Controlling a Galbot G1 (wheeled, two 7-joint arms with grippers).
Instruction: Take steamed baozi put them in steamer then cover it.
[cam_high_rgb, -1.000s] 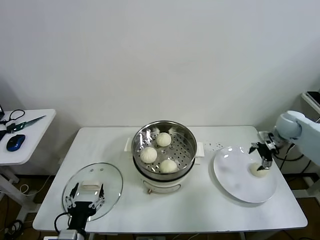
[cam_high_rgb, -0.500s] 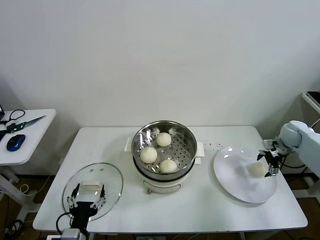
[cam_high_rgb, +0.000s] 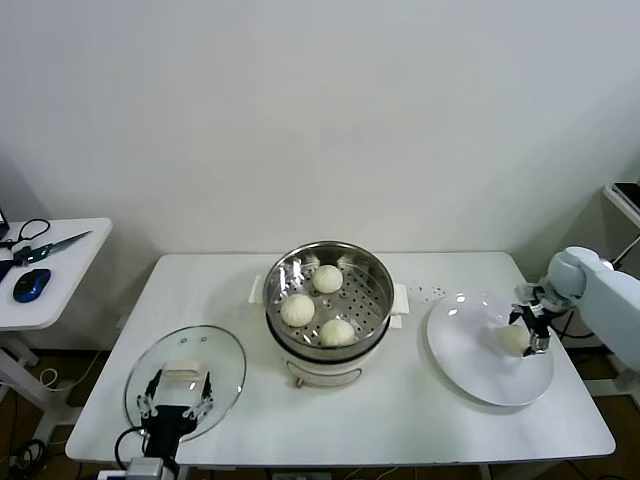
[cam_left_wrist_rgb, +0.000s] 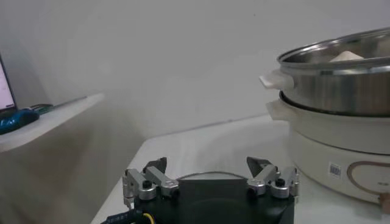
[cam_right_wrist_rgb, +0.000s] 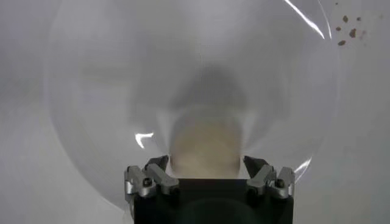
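Note:
The steamer (cam_high_rgb: 330, 305) stands mid-table with three baozi (cam_high_rgb: 327, 278) on its perforated tray. A fourth baozi (cam_high_rgb: 515, 340) lies on the white plate (cam_high_rgb: 470, 360) at the right. My right gripper (cam_high_rgb: 530, 328) is open and straddles this baozi from above; in the right wrist view the baozi (cam_right_wrist_rgb: 206, 143) sits between the spread jaws of the gripper (cam_right_wrist_rgb: 207, 164). The glass cover (cam_high_rgb: 185, 380) lies flat at the front left. My left gripper (cam_high_rgb: 176, 392) is open, well above the cover's white handle (cam_high_rgb: 182, 376). In the left wrist view the gripper (cam_left_wrist_rgb: 208, 165) faces the back wall.
A side table (cam_high_rgb: 40, 270) at the far left holds a blue mouse (cam_high_rgb: 30, 284) and scissors (cam_high_rgb: 50, 245). Small brown specks lie near the plate. The table's front edge is well below my left gripper.
My right gripper swung right off the baozi, then came back left over it. My left gripper held still over the cover's handle.

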